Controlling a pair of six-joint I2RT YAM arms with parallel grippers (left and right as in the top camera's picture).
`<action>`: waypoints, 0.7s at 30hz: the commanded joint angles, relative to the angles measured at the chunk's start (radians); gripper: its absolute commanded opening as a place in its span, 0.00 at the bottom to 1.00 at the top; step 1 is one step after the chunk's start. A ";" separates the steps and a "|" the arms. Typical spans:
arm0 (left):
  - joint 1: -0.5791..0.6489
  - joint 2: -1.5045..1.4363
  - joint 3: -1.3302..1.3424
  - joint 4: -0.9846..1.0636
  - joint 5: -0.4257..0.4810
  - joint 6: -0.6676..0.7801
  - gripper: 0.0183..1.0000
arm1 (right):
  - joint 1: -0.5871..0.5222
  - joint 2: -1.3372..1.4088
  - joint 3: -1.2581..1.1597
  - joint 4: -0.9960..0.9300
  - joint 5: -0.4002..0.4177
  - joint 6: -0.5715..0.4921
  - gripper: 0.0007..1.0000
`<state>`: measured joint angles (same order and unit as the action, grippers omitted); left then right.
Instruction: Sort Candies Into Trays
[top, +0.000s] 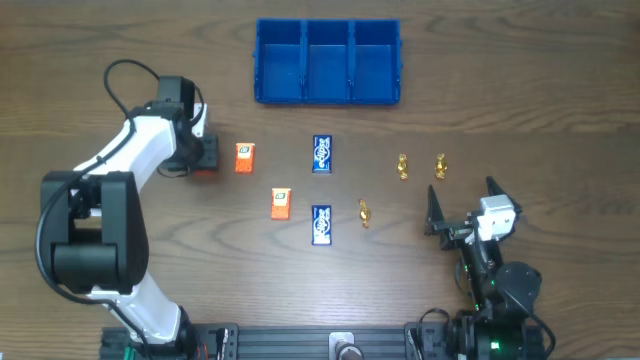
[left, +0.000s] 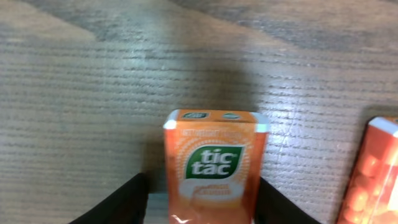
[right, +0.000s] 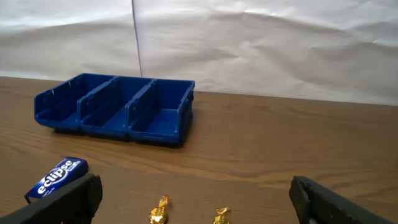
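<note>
My left gripper (top: 204, 160) (left: 202, 190) is at the table's left side, closing on an orange candy box (left: 211, 165), its fingers close against the box's two sides. A second orange box (top: 245, 157) (left: 375, 174) lies just to the right of it, and a third (top: 281, 203) nearer the middle. Two blue mint packs (top: 322, 154) (top: 321, 224) and three gold wrapped candies (top: 403, 166) (top: 440, 166) (top: 364, 212) lie on the wood. The blue three-compartment tray (top: 328, 97) (right: 118, 106) stands at the back. My right gripper (top: 462, 202) (right: 194, 183) hangs open near the gold candies, holding nothing.
The wooden table (top: 520, 90) has bare room on both sides of the tray and along the right. A white cloth wall (right: 261, 43) rises behind the table's far edge.
</note>
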<state>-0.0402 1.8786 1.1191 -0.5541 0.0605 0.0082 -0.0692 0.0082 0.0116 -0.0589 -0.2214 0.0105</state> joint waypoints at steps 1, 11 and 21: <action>-0.013 0.025 0.019 0.013 -0.008 -0.023 0.39 | -0.005 -0.005 -0.004 -0.002 -0.005 -0.012 1.00; -0.070 -0.074 0.187 -0.101 -0.019 -0.103 0.28 | -0.005 -0.005 -0.004 -0.002 -0.005 -0.012 1.00; -0.324 0.075 0.867 -0.161 -0.175 -0.171 0.29 | -0.005 -0.005 -0.004 -0.002 -0.005 -0.012 1.00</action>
<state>-0.3412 1.8027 1.8519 -0.6998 -0.0631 -0.1352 -0.0692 0.0082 0.0116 -0.0593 -0.2214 0.0105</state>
